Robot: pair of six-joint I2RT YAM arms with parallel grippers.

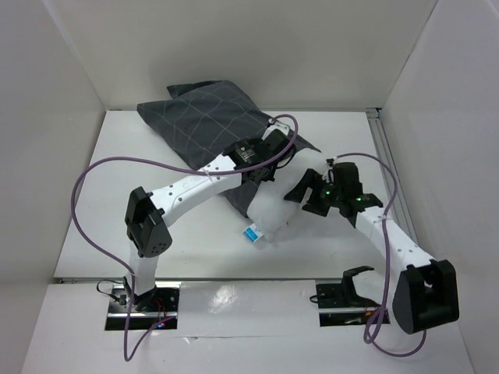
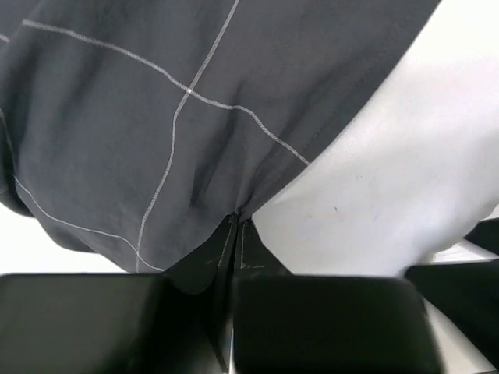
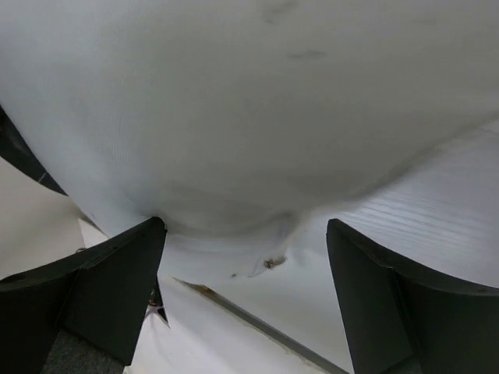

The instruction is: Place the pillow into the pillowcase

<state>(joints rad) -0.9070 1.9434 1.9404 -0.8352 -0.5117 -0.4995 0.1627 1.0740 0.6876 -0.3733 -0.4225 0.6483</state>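
Observation:
The dark grid-lined pillowcase lies at the back middle of the table, and the white pillow sticks out of its near end, with its white-blue tag at the near corner. My left gripper is shut on the pillowcase's hem. In the left wrist view the closed fingertips pinch the hem where the pillowcase meets the pillow. My right gripper is open at the pillow's right side. In the right wrist view the gripper is wide open with the pillow just past its fingers.
White walls enclose the table on the left, back and right. A metal rail runs along the right edge. Purple cables loop over the left arm and beside the right arm base.

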